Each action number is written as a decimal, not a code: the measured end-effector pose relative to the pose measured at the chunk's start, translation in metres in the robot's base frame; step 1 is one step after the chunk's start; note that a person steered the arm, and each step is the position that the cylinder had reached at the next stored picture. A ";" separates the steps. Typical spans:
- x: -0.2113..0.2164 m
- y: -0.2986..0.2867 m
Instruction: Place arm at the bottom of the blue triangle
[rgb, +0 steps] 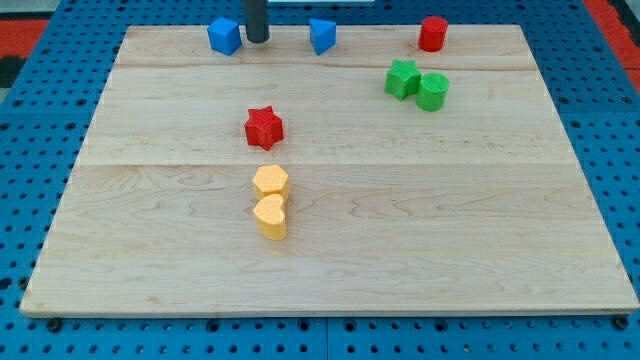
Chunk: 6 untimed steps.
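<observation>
The blue triangle (321, 36) sits near the view's top edge of the wooden board (480, 230), a little right of centre. My tip (257, 39) touches down at the view's top, left of the blue triangle by a clear gap and just right of a blue cube (224, 36). The rod rises out of the view's top.
A red cylinder (432, 33) stands at the top right. A green star (402, 79) and a green cylinder (433, 91) touch below it. A red star (264, 127) sits mid-board. A yellow hexagon (270, 182) and a yellow heart (270, 217) touch below it.
</observation>
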<state>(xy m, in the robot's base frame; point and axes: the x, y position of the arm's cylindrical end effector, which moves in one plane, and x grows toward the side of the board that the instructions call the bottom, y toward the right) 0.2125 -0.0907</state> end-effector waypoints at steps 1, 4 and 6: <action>0.000 -0.003; 0.000 -0.018; 0.000 -0.049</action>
